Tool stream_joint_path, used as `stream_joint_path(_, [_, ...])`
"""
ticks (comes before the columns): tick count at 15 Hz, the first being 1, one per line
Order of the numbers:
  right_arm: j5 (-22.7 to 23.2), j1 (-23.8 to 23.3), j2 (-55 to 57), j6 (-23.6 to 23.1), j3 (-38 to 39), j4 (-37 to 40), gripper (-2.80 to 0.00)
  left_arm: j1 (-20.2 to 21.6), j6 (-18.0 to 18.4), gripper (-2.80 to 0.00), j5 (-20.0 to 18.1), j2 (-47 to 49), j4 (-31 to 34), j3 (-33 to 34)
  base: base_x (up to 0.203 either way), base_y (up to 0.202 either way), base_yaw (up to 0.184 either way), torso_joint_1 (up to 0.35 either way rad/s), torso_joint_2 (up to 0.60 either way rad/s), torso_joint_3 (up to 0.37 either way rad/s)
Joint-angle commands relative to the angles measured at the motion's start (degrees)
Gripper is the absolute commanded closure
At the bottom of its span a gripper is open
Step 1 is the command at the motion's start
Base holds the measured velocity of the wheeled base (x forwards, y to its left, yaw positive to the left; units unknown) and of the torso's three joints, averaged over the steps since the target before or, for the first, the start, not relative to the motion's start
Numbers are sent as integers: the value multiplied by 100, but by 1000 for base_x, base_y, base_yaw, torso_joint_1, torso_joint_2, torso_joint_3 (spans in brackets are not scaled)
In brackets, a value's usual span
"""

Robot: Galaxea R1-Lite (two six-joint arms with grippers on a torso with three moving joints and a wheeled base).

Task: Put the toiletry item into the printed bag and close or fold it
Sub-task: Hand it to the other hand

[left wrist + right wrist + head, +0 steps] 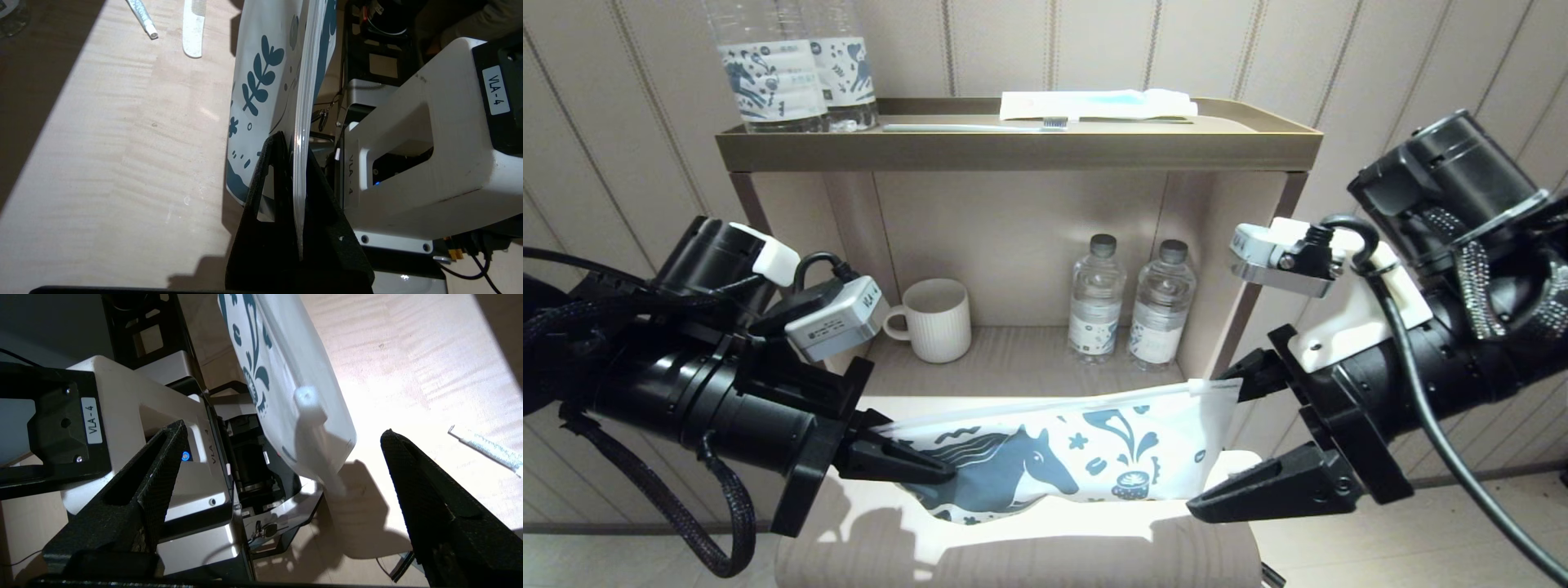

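The printed bag (pixel 1045 457), white with a dark blue horse, hangs stretched between my two arms above the table (pixel 102 143). My left gripper (pixel 935 469) is shut on the bag's left end, and the zip strip (pixel 300 122) runs between its fingers. My right gripper (pixel 1225 441) is open around the bag's right end; its fingers stand well apart on either side of the white zip slider (pixel 310 406) without touching it. The toiletry item (pixel 193 28), a flat white piece with a rounded end, lies on the table outside the bag, seen only in the left wrist view.
A thin pale tube (pixel 141 18) lies on the table beside the toiletry item. Behind stands a shelf unit (pixel 1013 151) with a white mug (pixel 935 318) and two water bottles (pixel 1127 302) inside, and bottles (pixel 768 73), a toothbrush (pixel 980 126) and a packet (pixel 1094 104) on top.
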Motion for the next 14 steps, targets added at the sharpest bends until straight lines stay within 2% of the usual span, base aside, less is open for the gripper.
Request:
stream_joint_path(1, [64,43,148,-22,131,-146,-280,7,53,0,-27,-9,4,8,0,0,0,0,0,0])
stream_joint_path(6, [87,61,177,-9,725,-1180,-280,7,85,0,-65,-34,4,-9,0,0,0,0,0,0])
stream_joint_path(14, [150,62,162,9,530,-1183,-280,-1,94,0,-89,-23,4,-9,0,0,0,0,0,0])
